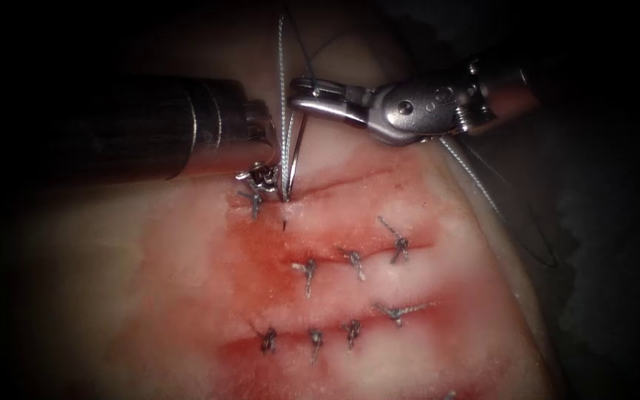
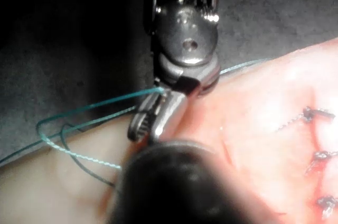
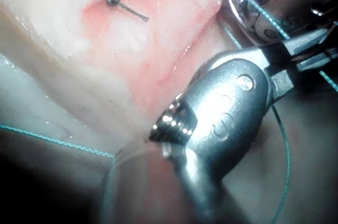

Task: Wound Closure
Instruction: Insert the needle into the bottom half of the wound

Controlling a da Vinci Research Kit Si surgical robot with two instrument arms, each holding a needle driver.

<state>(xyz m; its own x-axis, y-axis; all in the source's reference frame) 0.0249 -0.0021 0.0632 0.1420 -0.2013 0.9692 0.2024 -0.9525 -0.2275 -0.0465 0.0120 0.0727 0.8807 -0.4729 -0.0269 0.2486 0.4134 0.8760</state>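
The tissue [image 1: 150,281] carries three cuts across it. The curved needle [image 1: 295,152] stands steeply in the top cut [image 1: 350,180], just right of a knotted stitch [image 1: 253,200]. Its lower part is in the tissue, and a dark point [image 1: 284,223] shows just below the cut. My right tool [image 1: 299,95] is shut on the needle's upper end, and its jaws also appear close up [image 2: 153,121] [image 3: 306,47]. The thread [image 1: 281,67] runs straight up from the cut beside the needle. My left tool [image 1: 258,178] rests its tip on the tissue, left of the needle, at that stitch.
The middle cut [image 1: 335,259] and the lower cut [image 1: 312,330] are closed with knotted stitches, and red fluid stains the tissue around them. Loose thread [image 2: 84,109] loops over the dark bench beyond the tissue's edge. Another strand [image 1: 475,181] trails under the right tool.
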